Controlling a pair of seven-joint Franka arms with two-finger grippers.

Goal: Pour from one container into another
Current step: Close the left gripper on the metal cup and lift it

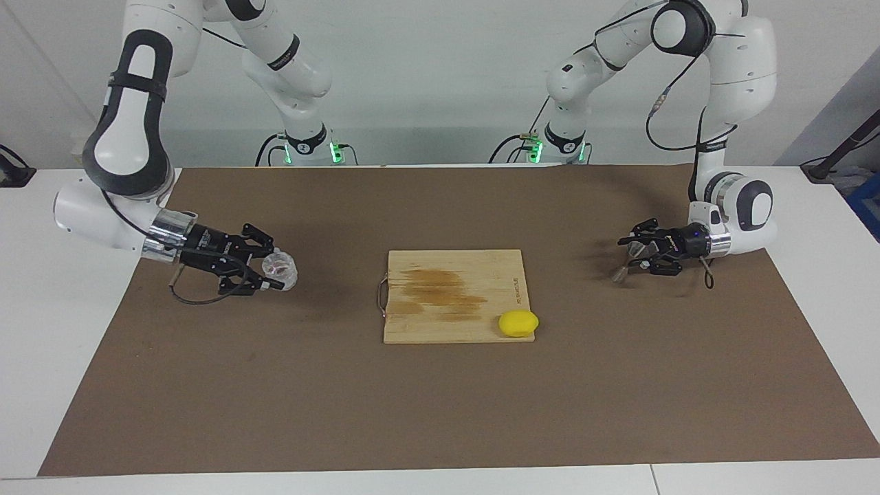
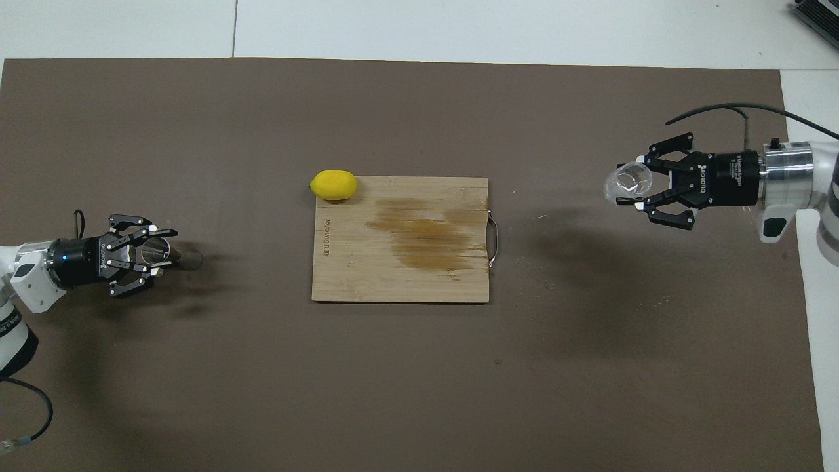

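**Tumbler and jigger at the two ends of the surface**

The glass tumbler (image 1: 280,269) (image 2: 628,183) is small, squat and clear, with a faceted wall. It is held roughly upright above the brown mat, at the right arm's end of the surface. The jigger (image 1: 629,260) (image 2: 167,254) is grey metal, two cones joined at a narrow waist. It leans over, its lower cone above the mat, at the left arm's end.
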